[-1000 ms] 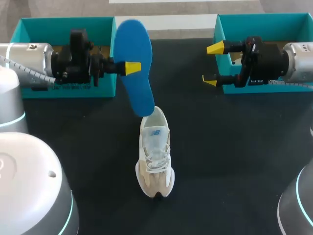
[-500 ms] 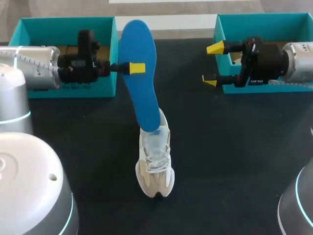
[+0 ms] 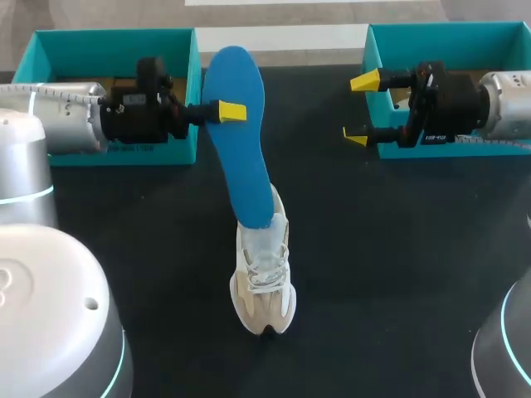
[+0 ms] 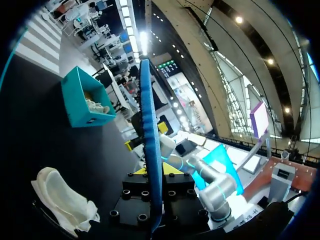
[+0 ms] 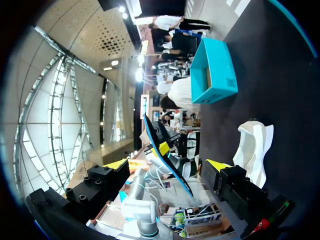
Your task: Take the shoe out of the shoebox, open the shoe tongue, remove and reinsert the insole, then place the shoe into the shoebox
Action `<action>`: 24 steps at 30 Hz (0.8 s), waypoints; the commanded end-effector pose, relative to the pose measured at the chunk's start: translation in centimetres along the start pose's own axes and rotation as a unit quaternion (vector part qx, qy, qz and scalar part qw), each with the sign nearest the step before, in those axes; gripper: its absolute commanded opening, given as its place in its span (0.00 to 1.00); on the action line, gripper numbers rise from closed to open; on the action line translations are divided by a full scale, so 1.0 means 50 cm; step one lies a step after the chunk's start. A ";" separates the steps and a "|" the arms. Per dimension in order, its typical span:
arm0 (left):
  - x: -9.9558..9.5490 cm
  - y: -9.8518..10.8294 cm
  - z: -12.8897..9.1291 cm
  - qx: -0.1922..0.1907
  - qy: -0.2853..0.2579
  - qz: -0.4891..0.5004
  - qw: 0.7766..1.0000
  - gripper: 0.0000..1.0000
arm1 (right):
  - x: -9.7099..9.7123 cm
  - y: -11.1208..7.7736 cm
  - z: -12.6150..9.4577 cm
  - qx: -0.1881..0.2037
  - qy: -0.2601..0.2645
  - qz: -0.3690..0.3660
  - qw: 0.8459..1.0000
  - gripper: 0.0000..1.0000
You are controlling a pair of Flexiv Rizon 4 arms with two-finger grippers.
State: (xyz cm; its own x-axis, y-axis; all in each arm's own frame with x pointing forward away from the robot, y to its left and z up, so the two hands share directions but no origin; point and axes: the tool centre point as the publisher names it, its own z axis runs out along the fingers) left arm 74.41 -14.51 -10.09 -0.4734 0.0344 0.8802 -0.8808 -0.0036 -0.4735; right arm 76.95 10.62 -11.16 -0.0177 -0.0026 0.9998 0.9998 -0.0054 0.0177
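The left gripper is clamped on the insole near one end. The insole hangs down from the jaws, and its other end is at the mouth of the shoe. I think it is best to slide it in slowly and straight, so it does not bend. The right gripper has its jaws apart and holds nothing.

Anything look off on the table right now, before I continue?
Only the blue insole: it stands tilted, gripped in the left claw, with its lower end at the white shoe's opening, not seated inside. Nothing looks spilled or damaged.
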 end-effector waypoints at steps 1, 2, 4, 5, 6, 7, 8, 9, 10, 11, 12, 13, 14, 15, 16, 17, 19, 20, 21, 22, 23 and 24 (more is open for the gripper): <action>-0.036 0.003 0.002 0.001 0.023 -0.037 0.999 0.00 | 0.000 -0.001 0.002 -0.002 -0.001 0.001 1.000 1.00; -0.041 0.004 0.003 0.000 0.037 -0.054 0.998 0.00 | 0.000 -0.001 0.002 -0.002 -0.001 0.001 1.000 1.00; -0.052 0.003 0.004 0.004 0.056 -0.096 0.994 0.00 | -0.001 -0.003 0.004 0.001 0.000 -0.004 1.000 1.00; -0.060 0.005 0.007 -0.005 0.052 -0.122 0.991 0.00 | -0.002 -0.007 0.010 0.005 -0.007 -0.005 1.000 1.00; -0.063 0.007 0.008 -0.006 0.053 -0.126 0.991 0.00 | -0.001 -0.010 0.012 0.003 -0.020 -0.007 1.000 1.00; -0.067 0.009 0.010 -0.014 0.047 -0.137 0.989 0.00 | 0.001 -0.013 0.015 0.007 -0.032 -0.009 0.999 1.00; -0.069 0.010 0.011 -0.018 0.052 -0.150 0.987 0.00 | 0.004 -0.016 0.017 0.005 -0.045 -0.012 0.999 1.00; -0.072 0.011 0.013 -0.019 0.051 -0.162 0.985 0.00 | 0.008 -0.021 0.019 0.003 -0.063 -0.014 0.998 1.00; -0.074 0.011 0.013 -0.025 0.046 -0.170 0.984 0.00 | 0.012 -0.026 0.021 -0.004 -0.090 -0.015 0.996 1.00; -0.079 0.013 0.015 -0.030 0.043 -0.175 0.983 0.00 | 0.017 -0.032 0.024 -0.017 -0.116 -0.011 0.993 1.00; -0.084 0.012 0.017 -0.031 0.037 -0.183 0.982 0.00 | 0.024 -0.039 0.031 -0.017 -0.138 -0.019 0.990 1.00; -0.088 0.012 0.018 -0.033 0.036 -0.185 0.981 0.00 | 0.028 -0.045 0.036 -0.023 -0.156 -0.018 0.987 1.00; -0.090 0.012 0.020 -0.033 0.035 -0.187 0.981 0.00 | 0.033 -0.050 0.044 -0.029 -0.171 -0.016 0.985 1.00; -0.093 0.012 0.022 -0.036 0.034 -0.192 0.980 0.00 | 0.037 -0.055 0.050 -0.030 -0.180 -0.023 0.983 1.00; -0.095 0.013 0.023 -0.036 0.033 -0.192 0.980 0.00 | 0.038 -0.058 0.051 -0.033 -0.187 -0.025 0.982 1.00; -0.098 0.014 0.026 -0.037 0.033 -0.192 0.980 0.00 | 0.041 -0.065 0.056 -0.038 -0.202 -0.028 0.978 1.00; -0.102 0.016 0.029 -0.041 0.032 -0.197 0.979 0.00 | 0.046 -0.074 0.062 -0.042 -0.232 -0.031 0.971 1.00; -0.108 0.018 0.031 -0.044 0.030 -0.204 0.977 0.00 | 0.051 -0.080 0.071 -0.033 -0.265 -0.029 0.963 1.00; -0.110 0.019 0.032 -0.046 0.027 -0.208 0.977 0.00 | 0.053 -0.082 0.075 -0.032 -0.278 -0.025 0.960 1.00; -0.115 0.022 0.035 -0.049 0.023 -0.215 0.975 0.00 | 0.056 -0.086 0.082 -0.036 -0.315 -0.002 0.948 1.00; -0.117 0.024 0.037 -0.051 0.018 -0.218 0.974 0.00 | 0.058 -0.089 0.084 -0.034 -0.340 0.016 0.940 1.00; -0.119 0.026 0.038 -0.051 0.019 -0.217 0.975 0.00 | 0.058 -0.089 0.084 -0.034 -0.340 0.016 0.940 1.00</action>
State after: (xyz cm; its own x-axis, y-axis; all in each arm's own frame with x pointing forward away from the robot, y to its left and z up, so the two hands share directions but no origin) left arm 75.77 -16.30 -15.67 -0.0531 0.0462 0.9975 -0.9923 0.1099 -0.0579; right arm 73.17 14.72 -9.10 -0.0362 0.3886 0.9207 0.9975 -0.0423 0.0571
